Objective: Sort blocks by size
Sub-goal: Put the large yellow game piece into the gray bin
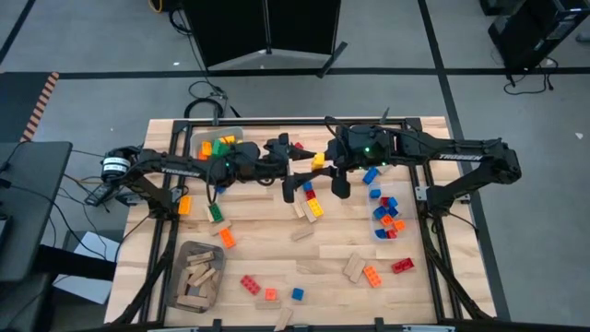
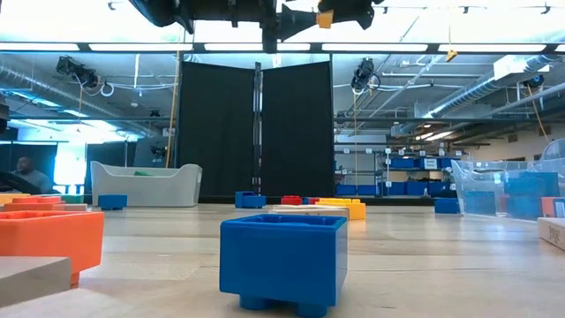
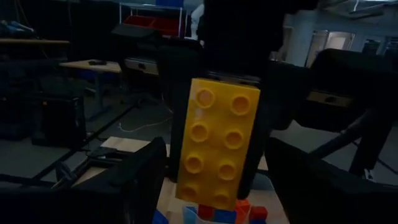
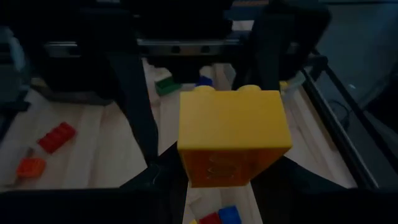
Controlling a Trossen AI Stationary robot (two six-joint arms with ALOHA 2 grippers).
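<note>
A yellow two-by-four studded block (image 3: 217, 140) hangs high over the table's middle, where both arms meet. My right gripper (image 4: 231, 182) is shut on it. The block's studs face my left gripper (image 3: 227, 186), whose fingers stand open on either side of the block, apart from it. From above, the block (image 1: 318, 161) shows between my left gripper (image 1: 297, 159) and my right gripper (image 1: 326, 162). Other blocks lie scattered on the wooden table (image 1: 258, 212): red, blue, orange, green and tan wooden ones. My right gripper pinches the yellow block's two long sides (image 3: 254, 143) between its two fingers. They come from the table's right, slanting a little downward. The block stands on end, its studs turned away from this gripper, lifted clear of the table.
A clear bin (image 1: 385, 219) with blue and red blocks stands at the right. A grey bin (image 1: 198, 275) of wooden pieces sits near left, and a bin (image 1: 217, 146) of coloured blocks far left. A blue block (image 2: 282, 256) lies close to the low camera.
</note>
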